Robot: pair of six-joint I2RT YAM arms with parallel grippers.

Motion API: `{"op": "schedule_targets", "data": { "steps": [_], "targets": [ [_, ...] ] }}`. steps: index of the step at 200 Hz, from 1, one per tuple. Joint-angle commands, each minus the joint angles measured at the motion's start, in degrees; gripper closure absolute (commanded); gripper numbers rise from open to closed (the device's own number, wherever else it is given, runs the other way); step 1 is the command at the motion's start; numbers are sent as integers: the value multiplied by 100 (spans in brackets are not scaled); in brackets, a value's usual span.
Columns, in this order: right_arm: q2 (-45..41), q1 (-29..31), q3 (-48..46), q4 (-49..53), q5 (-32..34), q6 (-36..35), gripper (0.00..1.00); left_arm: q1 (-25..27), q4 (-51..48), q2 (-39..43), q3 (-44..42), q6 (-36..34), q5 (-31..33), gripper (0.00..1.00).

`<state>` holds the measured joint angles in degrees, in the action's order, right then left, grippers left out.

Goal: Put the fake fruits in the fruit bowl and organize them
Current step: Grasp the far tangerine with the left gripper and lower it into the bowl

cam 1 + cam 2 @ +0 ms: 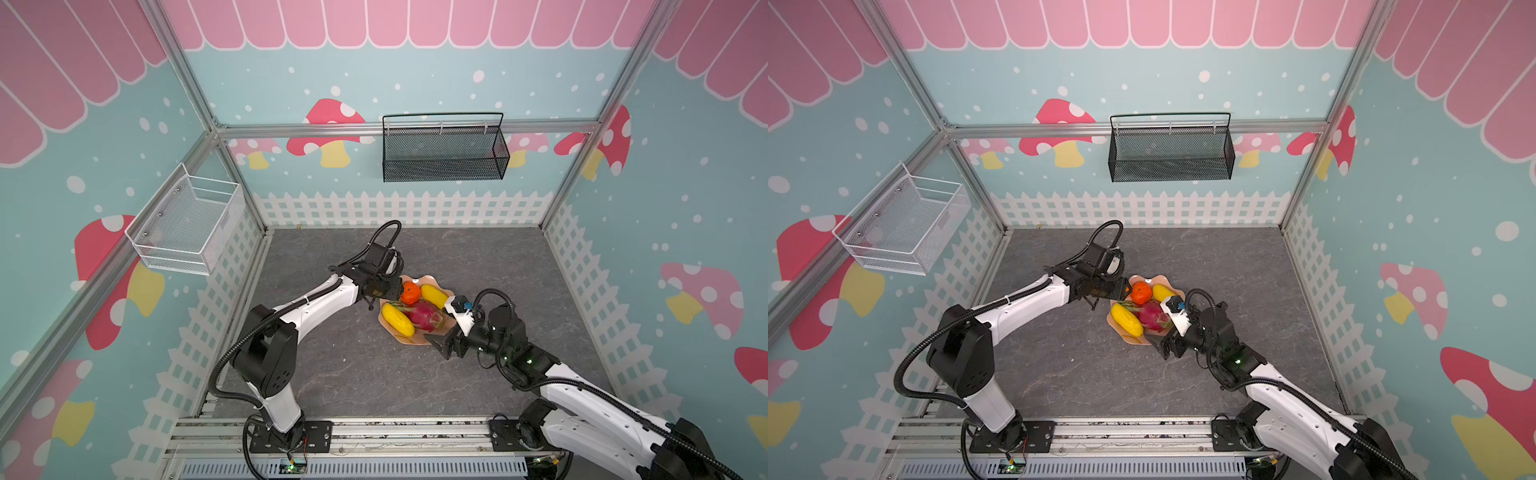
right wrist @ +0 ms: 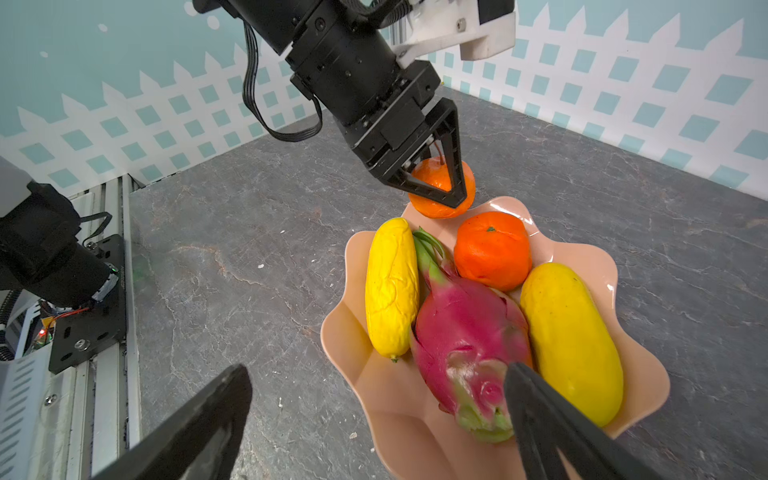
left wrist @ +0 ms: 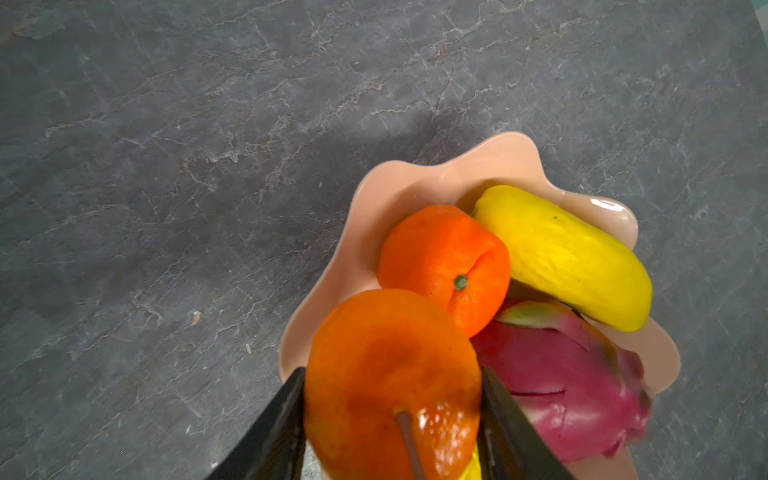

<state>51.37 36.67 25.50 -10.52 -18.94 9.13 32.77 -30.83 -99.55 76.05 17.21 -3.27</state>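
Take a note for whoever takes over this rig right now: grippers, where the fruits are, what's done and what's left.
Grippers: the left gripper is opening around the held tangerine, at the rim of the fruit bowl. The right gripper is open and empty, by the dragon fruit.
In the bowl: the other tangerine, two yellow fruits, and the dragon fruit.
Done: four of five fruits placed.
Left: release the held tangerine into the bowl, probably beside the other tangerine, then tidy if needed.

Left wrist view: the held tangerine (image 3: 390, 374) is blurred, cut off by the frame edge, and hides nearly all of one yellow fruit (image 3: 473, 467). In a top view, the left gripper (image 1: 1123, 290) covers that tangerine except a sliver. Right wrist view: both fingers of the right gripper (image 2: 376, 372) run off frame.
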Motion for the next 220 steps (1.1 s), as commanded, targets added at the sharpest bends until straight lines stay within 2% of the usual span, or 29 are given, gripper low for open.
{"op": "schedule_targets", "data": {
  "steps": [1,69,91,130,178,220],
  "targets": [
    [-154,31,-68,-25,-67,141,2,54,-117,-173,133,-26,33,44],
    [-472,25,-240,34,38,283,2,95,-277,-385,156,-64,133,41],
    [-408,26,-196,37,30,265,2,102,-286,-416,156,-75,133,37],
    [-251,34,-111,11,-2,256,2,145,-281,-347,173,-150,199,22],
    [-202,38,-86,-64,-14,274,2,150,-290,-174,191,-215,295,19],
    [-377,35,-106,-6,537,256,2,146,-334,79,150,-286,495,13]
  ]
}}
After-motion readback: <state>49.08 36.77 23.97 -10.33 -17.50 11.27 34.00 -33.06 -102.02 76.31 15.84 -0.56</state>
